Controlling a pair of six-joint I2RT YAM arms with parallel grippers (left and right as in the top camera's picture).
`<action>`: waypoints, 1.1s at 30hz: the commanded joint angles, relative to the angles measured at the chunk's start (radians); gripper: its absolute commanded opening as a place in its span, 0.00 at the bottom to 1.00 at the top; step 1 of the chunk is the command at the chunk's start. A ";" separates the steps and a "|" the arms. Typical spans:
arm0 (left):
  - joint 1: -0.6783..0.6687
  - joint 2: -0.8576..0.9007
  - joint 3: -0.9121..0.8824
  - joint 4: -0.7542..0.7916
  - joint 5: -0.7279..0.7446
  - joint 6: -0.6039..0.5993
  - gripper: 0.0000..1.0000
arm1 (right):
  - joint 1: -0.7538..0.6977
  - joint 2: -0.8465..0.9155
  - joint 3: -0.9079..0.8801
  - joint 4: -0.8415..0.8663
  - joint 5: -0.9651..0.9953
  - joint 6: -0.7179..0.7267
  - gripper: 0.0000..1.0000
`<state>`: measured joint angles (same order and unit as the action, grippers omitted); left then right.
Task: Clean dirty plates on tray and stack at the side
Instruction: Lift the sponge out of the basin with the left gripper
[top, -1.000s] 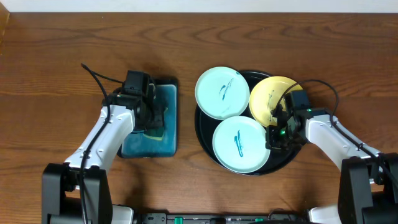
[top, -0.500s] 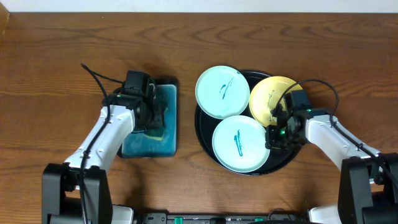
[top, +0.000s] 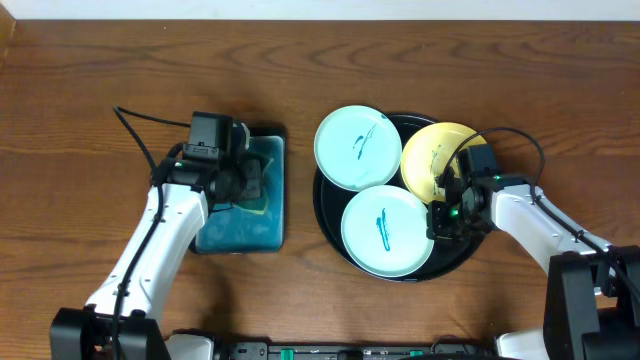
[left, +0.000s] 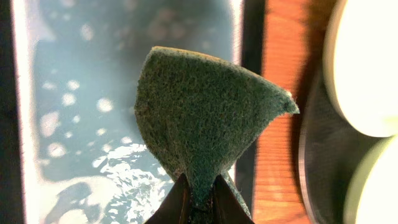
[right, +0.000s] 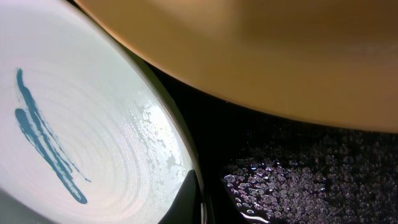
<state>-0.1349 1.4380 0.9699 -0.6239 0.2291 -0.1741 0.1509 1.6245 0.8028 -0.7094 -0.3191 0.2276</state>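
Left wrist shows the left gripper (left: 198, 196) clamped on a green sponge (left: 205, 118) above the water basin (left: 74, 74), probably wetting it; the right gripper (right: 198, 200) pinches the nearest mint plate (right: 81, 124) steady.

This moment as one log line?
left gripper: shut on sponge over basin; right gripper: shut at rim of white plate; three plates on tray

Overhead: I find bright, even light from above. The counter (top: 100, 80) shows sharp grain, with only soft, faint shadows beside my left arm (top: 165, 225).

Left wrist view: the sponge (left: 199, 118) is crisp. The water (left: 124, 168) behind it in the basin (left: 252, 62) is soft and carries white glints. The pale plates (left: 367, 62) at the right edge are washed out and blurred.

Right wrist view: the yellow plate's rim is fairly sharp. Wet sparkle marks the dark tray (right: 292, 174) and the mint plate (right: 93, 124).
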 joint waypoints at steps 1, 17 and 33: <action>0.001 -0.017 -0.010 0.031 0.154 0.074 0.07 | 0.014 0.009 -0.012 0.007 0.023 0.004 0.01; 0.173 -0.017 -0.010 0.077 0.463 0.216 0.08 | 0.014 0.009 -0.012 0.006 0.023 0.004 0.01; 0.436 0.027 -0.010 0.072 0.921 0.447 0.07 | 0.014 0.009 -0.012 0.006 0.023 0.004 0.01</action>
<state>0.2806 1.4391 0.9699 -0.5522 1.0367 0.2115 0.1509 1.6245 0.8028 -0.7090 -0.3191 0.2276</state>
